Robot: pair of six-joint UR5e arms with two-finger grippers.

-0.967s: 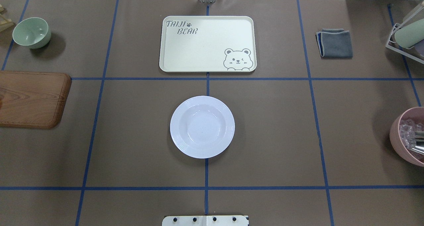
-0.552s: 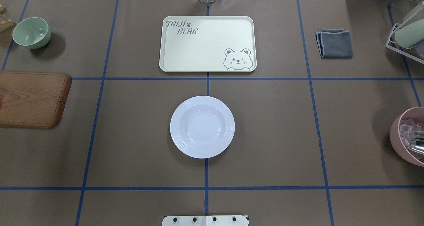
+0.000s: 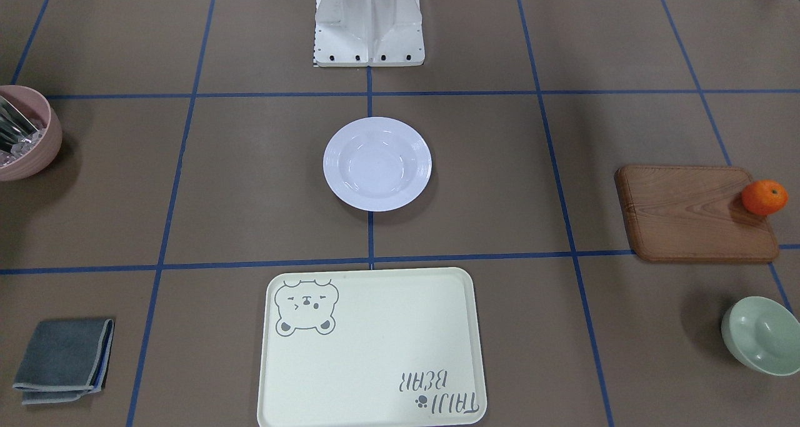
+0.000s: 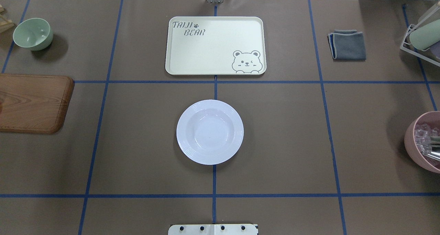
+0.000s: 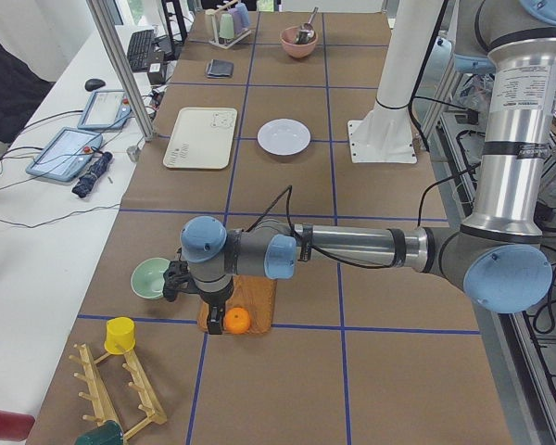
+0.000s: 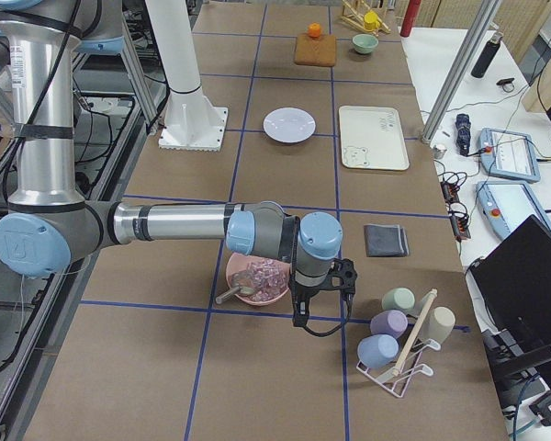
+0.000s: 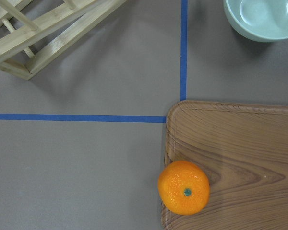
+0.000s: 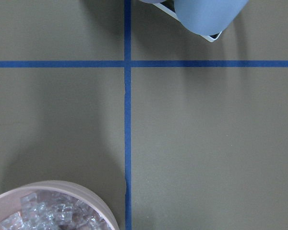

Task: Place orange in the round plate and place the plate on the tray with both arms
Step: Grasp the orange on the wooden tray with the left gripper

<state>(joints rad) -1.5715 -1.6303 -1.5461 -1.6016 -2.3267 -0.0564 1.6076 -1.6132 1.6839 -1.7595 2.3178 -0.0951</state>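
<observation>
Since nothing had moved, the orange [image 7: 184, 187] lay just by the left gripper [image 5: 214, 323]; the gripper was open; the round plate [image 4: 210, 131], far from it, stayed empty.

A long table covered in matt brown paper [image 4: 275, 142] filled both the overhead and front-facing views, divided into large rectangles by strips of blue tape [image 4: 154, 82]. Light fell evenly from above, leaving only soft, short shadows on the paper.

In the exterior left view, a white workbench [image 5: 46, 232] ran along the left edge of the frame behind a slanting silver aluminium post [image 5: 120, 65]. On it lay a black keyboard [image 5: 141, 48] at upper left and two flat tablets with pale blue frames [image 5: 65, 153] below it.

In the exterior right view, an open black laptop [image 6: 523, 285] stood at the lower right. A dark floor crossed by black cables [image 6: 9, 367] showed at the lower left.
</observation>
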